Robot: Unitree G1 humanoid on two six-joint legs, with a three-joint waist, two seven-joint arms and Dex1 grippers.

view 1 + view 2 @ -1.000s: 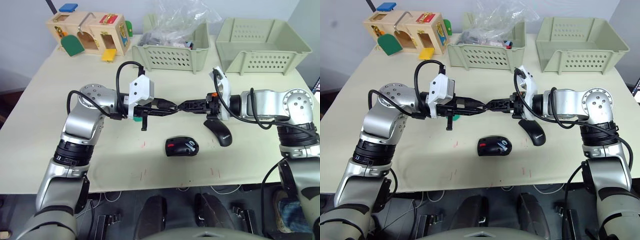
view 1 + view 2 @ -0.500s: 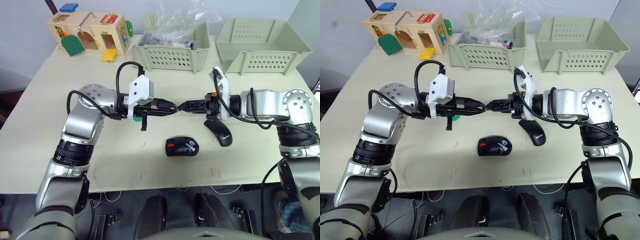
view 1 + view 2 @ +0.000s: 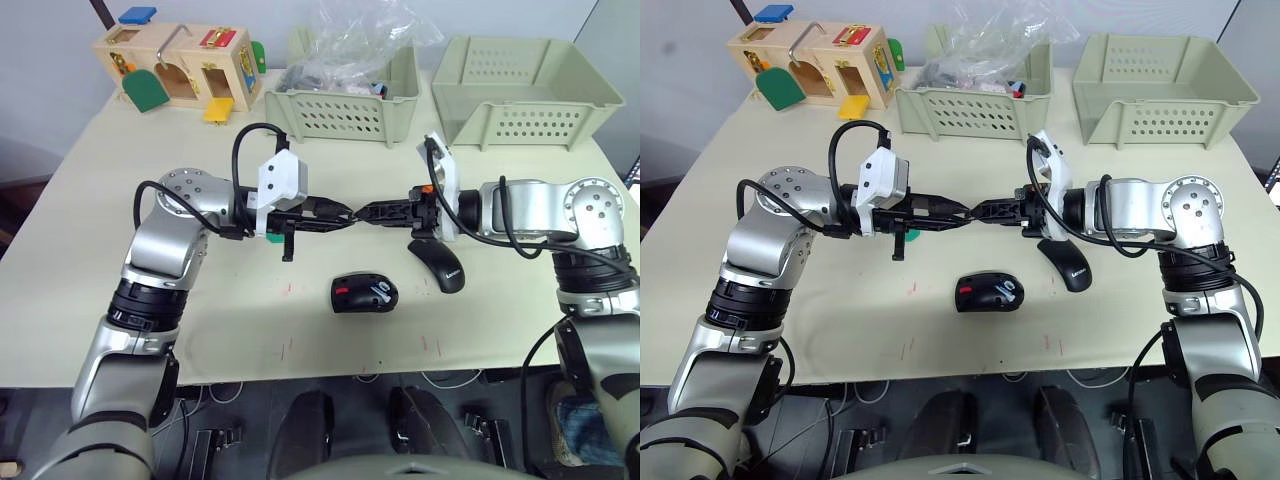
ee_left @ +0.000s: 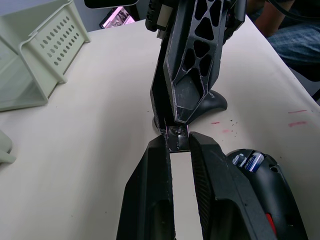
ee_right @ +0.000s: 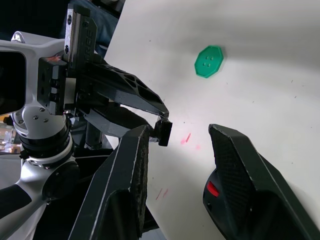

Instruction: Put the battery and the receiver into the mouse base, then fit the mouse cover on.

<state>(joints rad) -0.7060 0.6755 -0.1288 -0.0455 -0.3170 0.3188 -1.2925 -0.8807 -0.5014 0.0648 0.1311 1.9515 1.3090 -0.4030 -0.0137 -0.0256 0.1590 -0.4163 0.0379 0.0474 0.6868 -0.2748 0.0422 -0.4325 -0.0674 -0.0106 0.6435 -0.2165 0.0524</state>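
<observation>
- Across a cream table (image 3: 90,200) with faint red marks, a pale wall behind, stood two green perforated bins (image 3: 345,100) (image 3: 520,90), one holding clear plastic bags, and one wooden latch toy box (image 3: 180,68).
- Above mid-table the left gripper (image 3: 345,216) and right gripper (image 3: 362,212) met tip to tip.
- Left fingers (image 4: 155,165) were narrowly closed on one small dark receiver (image 4: 176,142).
- Right fingers (image 5: 135,165) stood part open, the receiver's end between them.
- One mouse base (image 3: 364,294) lay nearer the robot, one battery (image 4: 251,160) already in its recess.
- One mouse cover (image 3: 440,264) lay just right of the base, apart from it.
- One green disc (image 5: 209,61) lay on the table.
</observation>
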